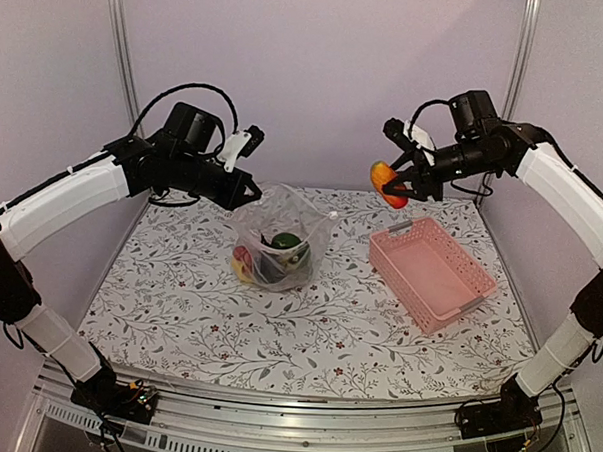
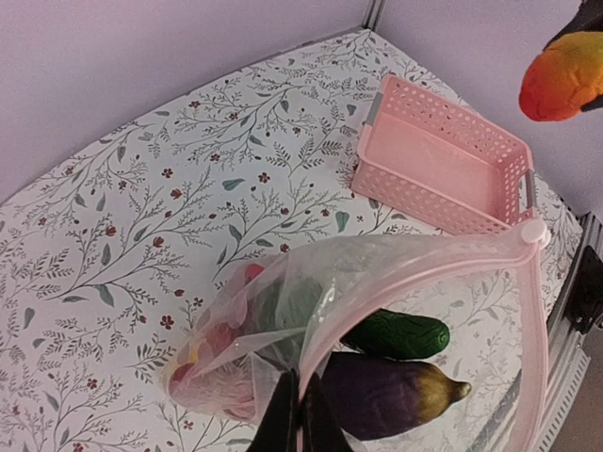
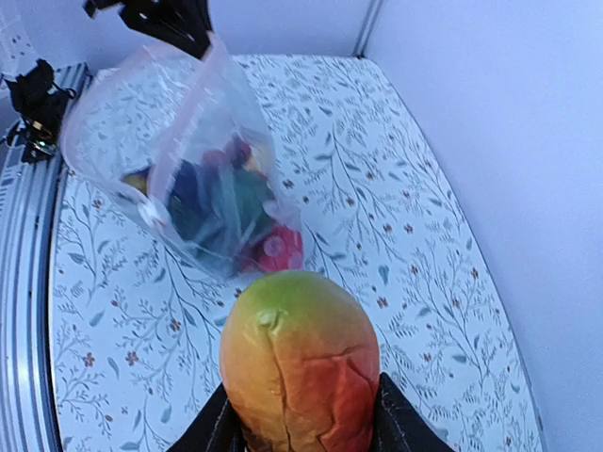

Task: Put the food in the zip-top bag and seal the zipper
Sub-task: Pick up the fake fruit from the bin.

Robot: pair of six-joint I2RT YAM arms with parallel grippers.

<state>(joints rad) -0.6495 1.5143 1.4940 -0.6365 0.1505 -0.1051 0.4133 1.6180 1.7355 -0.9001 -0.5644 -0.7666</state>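
Observation:
The clear zip-top bag stands mid-table, its mouth pulled up by my left gripper, which is shut on the rim. In the left wrist view the jaws pinch the pink zipper strip. Inside the bag lie a purple eggplant, a green cucumber and red and yellow pieces. My right gripper hangs in the air to the right of the bag, shut on an orange-red fruit with a green tip.
A pink slatted basket sits at the right of the table, with nothing visible inside. The floral mat covers the tabletop. Walls close in behind and at both sides.

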